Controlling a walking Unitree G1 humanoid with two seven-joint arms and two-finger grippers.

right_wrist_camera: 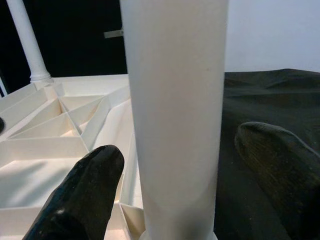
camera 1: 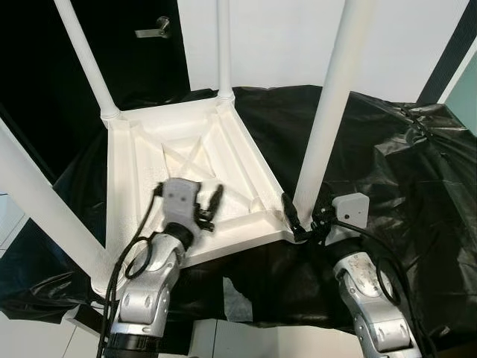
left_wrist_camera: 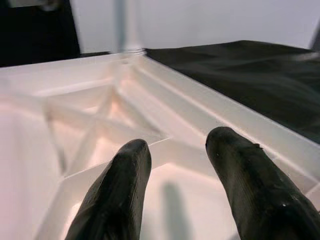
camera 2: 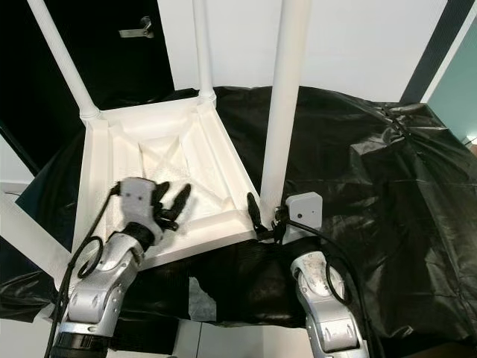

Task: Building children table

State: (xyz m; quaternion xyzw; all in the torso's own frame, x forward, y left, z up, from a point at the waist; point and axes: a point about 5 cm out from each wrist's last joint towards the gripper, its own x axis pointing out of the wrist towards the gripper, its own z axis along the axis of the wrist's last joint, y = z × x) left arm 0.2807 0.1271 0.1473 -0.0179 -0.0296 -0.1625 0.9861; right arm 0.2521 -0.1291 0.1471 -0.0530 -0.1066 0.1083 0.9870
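— Where is the children's table right now?

— It lies upside down on the black sheet that covers the counter, ribbed underside facing up at me. Four white legs stand up from its corners: the far left leg, the far middle leg, the near left leg slanting past my left arm, and the near right leg.

— And your right tool?

— My right tool is at the foot of the near right leg, at the table's near right corner. In the right wrist view the leg stands between my two black fingers, one on each side. The fingers are spread wider than the leg, and I cannot tell whether either pad actually touches it.

— The left one?

— My left tool hovers over the near part of the underside, fingers apart and empty. From the left wrist view the two fingers point across the white ribs toward the far corner, with nothing between them.

— Anything else around?

— A dark door with a metal handle behind the table, and a white wall beside it.
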